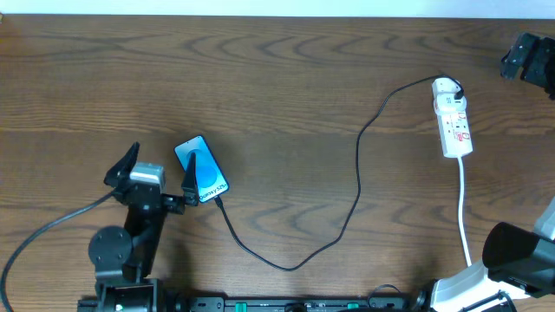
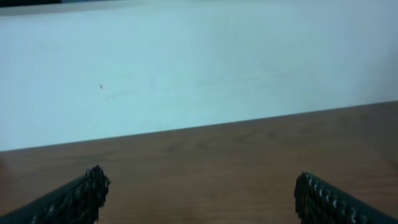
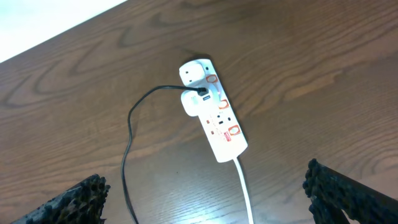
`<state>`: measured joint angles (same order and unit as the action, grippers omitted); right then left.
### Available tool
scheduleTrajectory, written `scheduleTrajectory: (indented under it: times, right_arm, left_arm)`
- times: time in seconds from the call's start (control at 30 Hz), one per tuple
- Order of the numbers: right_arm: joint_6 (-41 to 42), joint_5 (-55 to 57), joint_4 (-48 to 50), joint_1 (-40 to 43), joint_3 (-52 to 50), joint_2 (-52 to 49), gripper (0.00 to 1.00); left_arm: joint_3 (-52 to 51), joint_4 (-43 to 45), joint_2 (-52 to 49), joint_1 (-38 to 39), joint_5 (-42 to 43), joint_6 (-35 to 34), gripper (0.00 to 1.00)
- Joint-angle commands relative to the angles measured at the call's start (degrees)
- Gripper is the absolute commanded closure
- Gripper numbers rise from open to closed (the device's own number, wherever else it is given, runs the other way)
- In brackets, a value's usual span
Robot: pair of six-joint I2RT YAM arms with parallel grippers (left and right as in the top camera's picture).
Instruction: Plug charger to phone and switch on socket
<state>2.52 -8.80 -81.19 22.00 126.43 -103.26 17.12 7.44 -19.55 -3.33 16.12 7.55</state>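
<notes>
The phone lies on the wooden table with its blue screen up. The thin black charger cable runs from the phone's lower end in a long loop to the socket, a white power strip, where it ends in a white adapter. My left gripper is open, with its right finger over the phone's upper part; the left wrist view shows only table and wall between the fingers. My right gripper is open and empty, high up to the right of the socket. The cable also shows in the right wrist view.
The socket's thick white cord runs toward the table's front edge, past my right arm. My right gripper is at the far right corner. A pale wall stands behind the table's far edge.
</notes>
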Motion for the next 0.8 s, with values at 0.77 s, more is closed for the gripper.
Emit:
scheduleTrajectory:
  times: [0.77]
  right_arm:
    - [0.63,-0.35,-0.04,0.09,0.31,-0.24,0.01]
  left_arm:
    - [-16.9,6.12,19.23,-1.16,-7.41,-7.72,0.02]
